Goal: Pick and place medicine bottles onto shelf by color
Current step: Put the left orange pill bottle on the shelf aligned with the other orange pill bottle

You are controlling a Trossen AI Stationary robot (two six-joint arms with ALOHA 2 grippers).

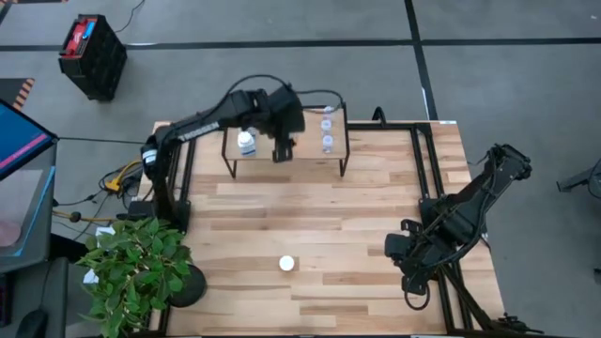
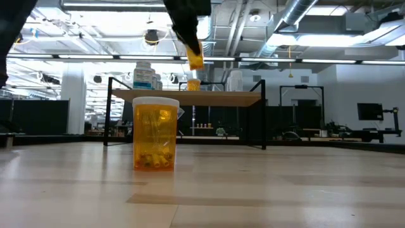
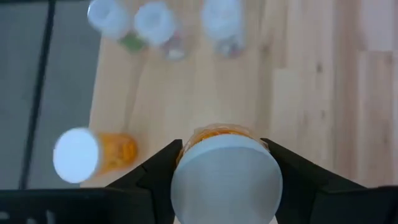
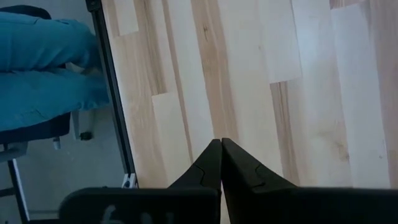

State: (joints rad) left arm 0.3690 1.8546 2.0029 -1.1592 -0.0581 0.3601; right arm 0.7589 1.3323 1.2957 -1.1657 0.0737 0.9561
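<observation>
The shelf (image 1: 310,155) stands at the table's far middle. My left gripper (image 1: 282,148) is above it, shut on an orange bottle with a white cap (image 3: 225,180), which also shows in the low view (image 2: 195,60). A second orange bottle (image 3: 93,152) stands on the shelf beside it. White bottles (image 1: 246,143) stand at the shelf's left end and clear bluish ones (image 1: 327,132) at its right end. A third orange bottle (image 1: 286,264) stands upright on the table near the front edge. My right gripper (image 1: 406,253) is shut and empty at the near right. My left gripper pinches the orange bottle between its two fingers, by the sides of its white cap (image 3: 217,132). The fingers (image 3: 158,168) come from above, pointing down. The bottle hangs about upright, lifted clear above the shelf top.
A potted plant (image 1: 136,268) stands at the table's near left corner. Bare tabletop (image 1: 310,211) lies between the shelf and the lone bottle. A person's blue-clad legs (image 4: 43,68) show beyond the table's edge in the right wrist view.
</observation>
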